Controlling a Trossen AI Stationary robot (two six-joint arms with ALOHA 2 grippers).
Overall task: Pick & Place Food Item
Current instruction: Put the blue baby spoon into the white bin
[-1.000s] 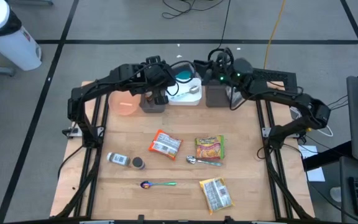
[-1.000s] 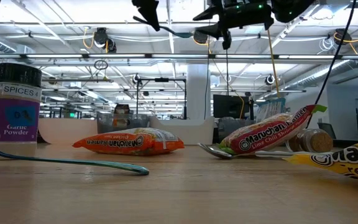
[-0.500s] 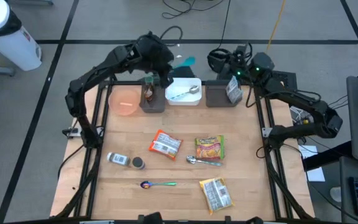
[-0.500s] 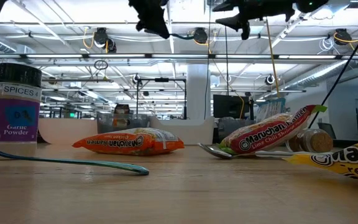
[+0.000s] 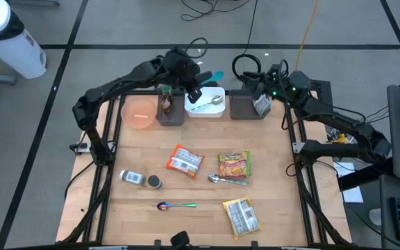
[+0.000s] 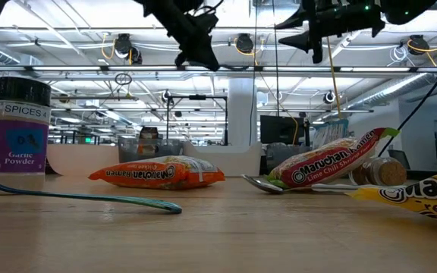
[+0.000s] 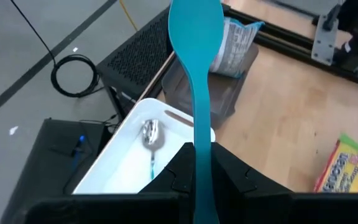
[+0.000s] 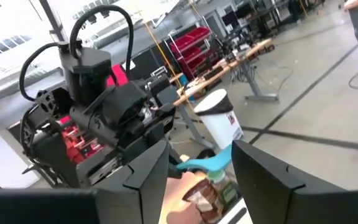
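A teal spoon (image 7: 195, 74) is lifted above the white bin (image 7: 120, 163) at the table's far edge, with my left gripper (image 5: 195, 89) shut on it. A metal spoon (image 7: 149, 133) lies inside that bin. My right gripper (image 5: 254, 85) hangs open and holds nothing, above the grey bin (image 5: 247, 105) to the right, which holds a food packet (image 5: 261, 104). On the table lie an orange ramen packet (image 5: 185, 160), a green ramen packet (image 5: 234, 165) and a third packet (image 5: 242, 217). My left gripper pinches the teal spoon's handle (image 7: 202, 177) between its two fingers (image 7: 180, 180). The fingers slant down toward the far right and lie along the spoon. The spoon sticks out ahead of them with its bowl (image 7: 194, 25) foremost, clear of the bin.
A pink bowl (image 5: 139, 114) and a grey bin with a bottle (image 5: 166, 104) stand at the far left. A spice jar (image 5: 139, 179), a metal spoon (image 5: 226, 180) and a coloured spoon (image 5: 176, 205) lie on the wood. Metal rails run along both sides.
My left gripper, keeping the teal spoon, has swung from the left grey bin toward the table's right, come down over the white bin and rolled its wrist. My right gripper has drawn back toward the table's right edge, still open.
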